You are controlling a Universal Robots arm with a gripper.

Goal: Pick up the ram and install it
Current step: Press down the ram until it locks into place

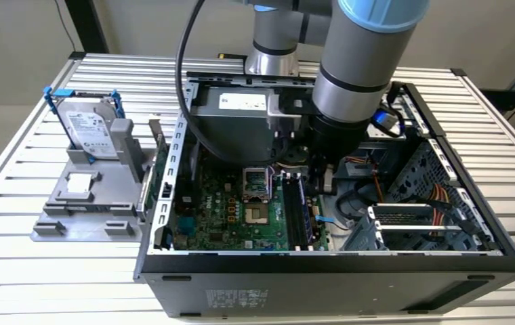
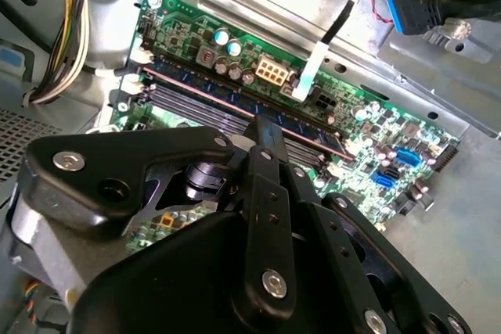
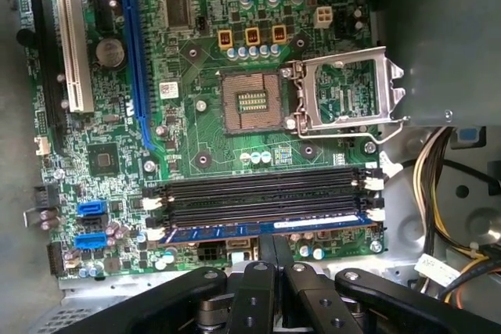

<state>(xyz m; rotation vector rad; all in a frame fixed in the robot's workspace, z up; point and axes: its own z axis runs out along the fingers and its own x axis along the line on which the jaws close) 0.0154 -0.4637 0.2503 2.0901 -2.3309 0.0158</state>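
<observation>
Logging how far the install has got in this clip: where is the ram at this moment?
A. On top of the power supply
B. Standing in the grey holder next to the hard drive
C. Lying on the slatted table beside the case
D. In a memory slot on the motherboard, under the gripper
D: in the first wrist view the ram lies along the memory slot nearest the gripper, beside the empty black slots on the motherboard.

ram [image 3: 266, 231] partly hidden by jaws (grip unclear)

White logo print on motherboard [image 3: 196, 142] (other labels illegible).
</observation>
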